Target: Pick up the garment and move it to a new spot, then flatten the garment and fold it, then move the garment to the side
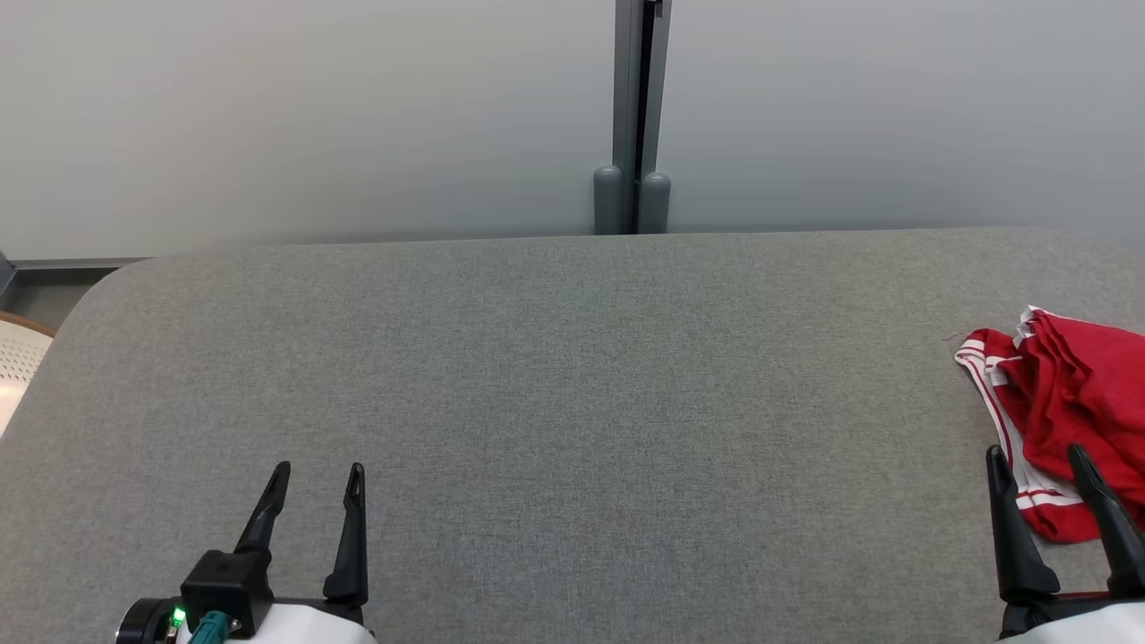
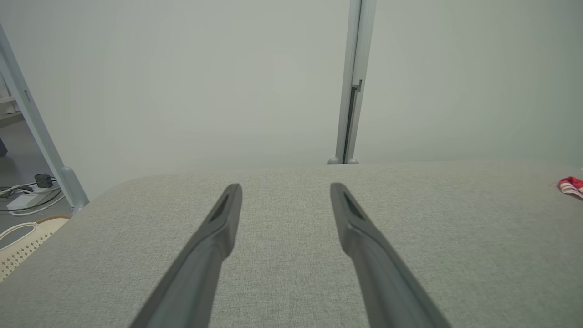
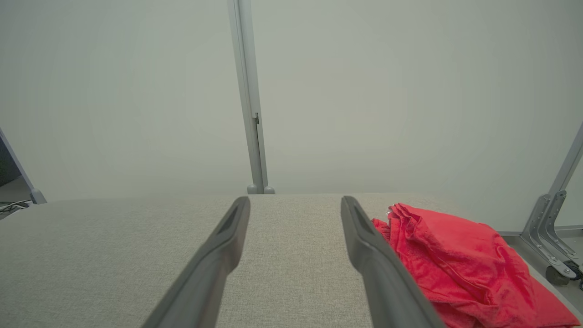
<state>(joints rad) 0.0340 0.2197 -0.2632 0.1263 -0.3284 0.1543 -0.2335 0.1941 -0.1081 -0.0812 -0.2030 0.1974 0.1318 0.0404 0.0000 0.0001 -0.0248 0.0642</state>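
Risk: the garment (image 1: 1073, 394) lies bunched at the right edge of the bench (image 1: 572, 376); a shallow pinch could catch one layer only, or nudge it over the side.
Right gripper (image 1: 1033, 450): jaws spread wide, empty, just beside the cloth; contact unclear.
Left gripper (image 1: 320, 467): spread wide, empty, over the bare front-left.

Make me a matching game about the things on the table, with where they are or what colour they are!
Things:
1. garment
2. left end effector
3. right end effector
4. table

Clues:
A. grey, covered in fabric
B. open, at the lower left of the head view, far from the cloth
C. red with white stripes, bunched up at the table's right side
D. open, right next to the red cloth

Pairs: 1-C, 2-B, 3-D, 4-A
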